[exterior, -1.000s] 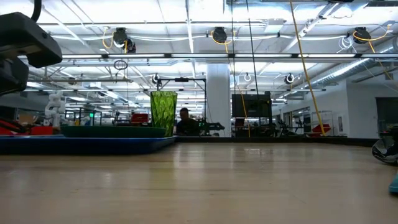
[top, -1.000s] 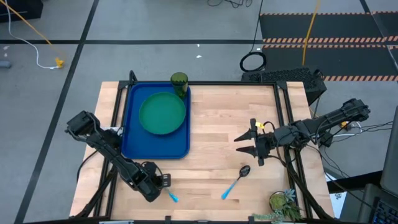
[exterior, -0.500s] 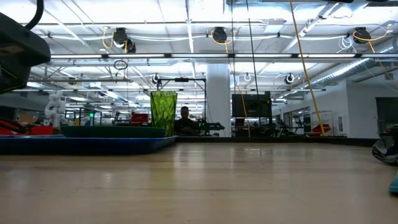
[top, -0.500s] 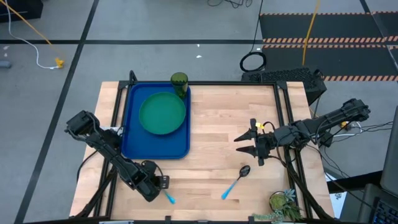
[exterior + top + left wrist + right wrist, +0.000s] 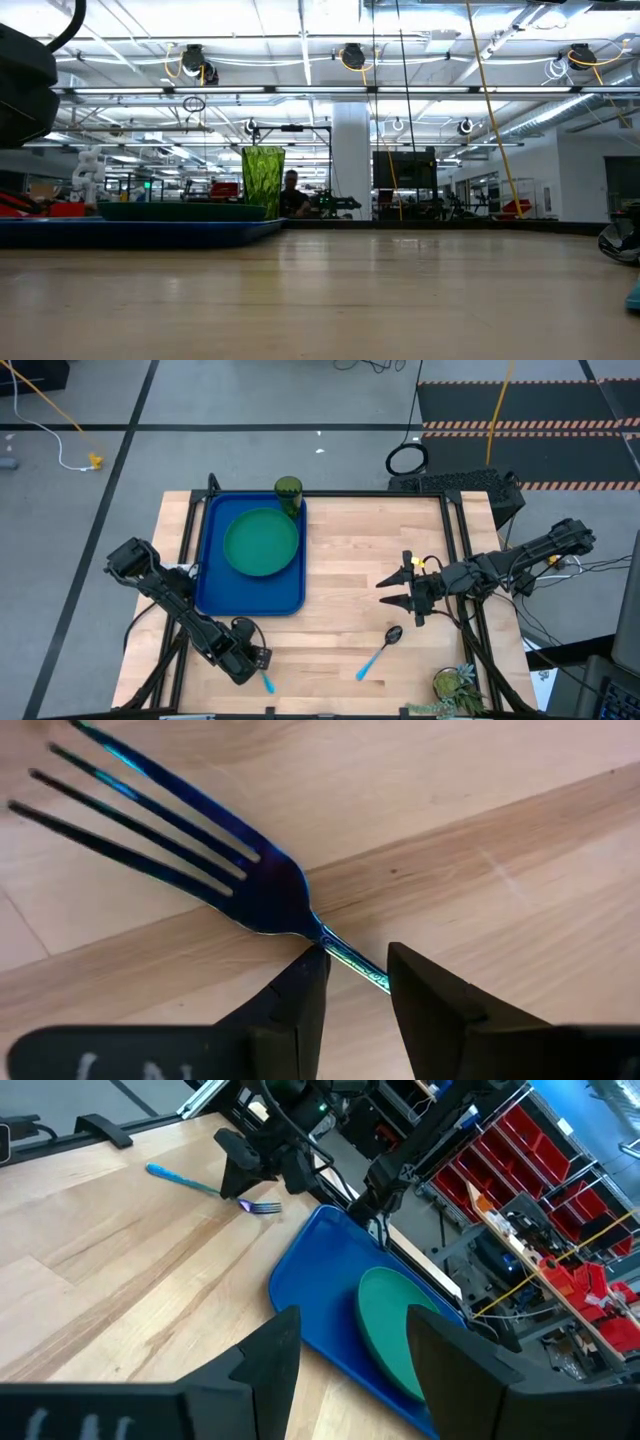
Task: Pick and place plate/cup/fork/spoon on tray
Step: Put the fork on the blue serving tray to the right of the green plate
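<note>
The fork (image 5: 250, 880) has dark blue shiny tines and a light blue handle (image 5: 266, 682). It is near the table's front left. My left gripper (image 5: 257, 658) is over its neck but not yet shut on it (image 5: 355, 975). The teal plate (image 5: 262, 542) lies in the blue tray (image 5: 215, 585). The green cup (image 5: 288, 493) stands at the tray's far right corner. The spoon (image 5: 378, 652) lies on the wood at the front right, dark bowl toward the far side. My right gripper (image 5: 390, 592) hangs open and empty above the table, just beyond the spoon. My left gripper has the fork's thin neck (image 5: 345, 960), just behind the tined head, between its two parted fingertips (image 5: 310, 970). The fingers come from above and lie across the fork, which runs slantwise through the gap. Whether the fork is clear of the table, I cannot tell.
A small potted plant (image 5: 455, 685) stands at the table's front right edge. A black device (image 5: 460, 482) sits beyond the far right corner. Bare wood lies between the tray and my right gripper. A person (image 5: 290, 195) shows far off in the room.
My left gripper has moved a little toward the table's near left corner. The fork's blue handle has gone with it and swung toward the left edge.
</note>
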`<action>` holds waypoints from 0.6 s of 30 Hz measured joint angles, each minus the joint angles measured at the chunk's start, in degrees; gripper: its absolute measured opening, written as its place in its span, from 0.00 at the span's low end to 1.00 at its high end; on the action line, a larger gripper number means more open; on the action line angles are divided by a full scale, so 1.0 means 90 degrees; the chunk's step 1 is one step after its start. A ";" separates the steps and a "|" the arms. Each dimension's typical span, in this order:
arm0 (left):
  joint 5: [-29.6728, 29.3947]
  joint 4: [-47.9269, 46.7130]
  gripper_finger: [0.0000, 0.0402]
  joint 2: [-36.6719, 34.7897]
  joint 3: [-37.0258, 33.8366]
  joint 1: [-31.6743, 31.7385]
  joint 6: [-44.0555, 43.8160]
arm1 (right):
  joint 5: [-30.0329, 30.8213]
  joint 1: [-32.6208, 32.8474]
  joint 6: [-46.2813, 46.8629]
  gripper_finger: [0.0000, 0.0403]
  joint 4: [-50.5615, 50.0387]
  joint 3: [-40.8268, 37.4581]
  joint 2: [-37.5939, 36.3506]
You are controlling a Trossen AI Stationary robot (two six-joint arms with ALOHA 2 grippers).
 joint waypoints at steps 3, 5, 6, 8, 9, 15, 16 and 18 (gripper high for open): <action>0.0002 -0.0004 0.22 0.0002 -0.0005 0.0000 0.0125 | 0.0000 0.0000 0.0000 0.44 -0.0002 0.0000 0.0000; 0.0005 -0.0010 0.17 0.0002 -0.0005 0.0000 0.0242 | 0.0000 0.0000 0.0000 0.44 -0.0002 0.0000 0.0000; 0.0006 -0.0011 0.14 0.0002 -0.0005 0.0001 0.0288 | -0.0001 0.0002 0.0000 0.44 -0.0002 0.0000 0.0000; 0.0019 -0.0009 0.09 0.0002 -0.0005 0.0015 0.0376 | 0.0000 0.0000 0.0000 0.44 -0.0002 0.0000 0.0000; 0.0025 -0.0008 0.08 0.0002 -0.0005 0.0025 0.0446 | -0.0001 0.0000 0.0001 0.44 -0.0002 0.0000 0.0000; 0.0155 0.0002 0.04 -0.0035 -0.0005 0.0138 0.1190 | 0.0000 0.0000 0.0002 0.44 -0.0002 0.0000 0.0000; 0.0181 0.0001 0.04 -0.0060 -0.0012 0.0165 0.1302 | -0.0001 0.0001 0.0002 0.44 -0.0005 0.0000 0.0000; 0.0190 -0.0023 0.05 -0.0107 -0.0021 0.0229 0.1611 | 0.0000 0.0000 0.0001 0.44 -0.0005 0.0000 0.0000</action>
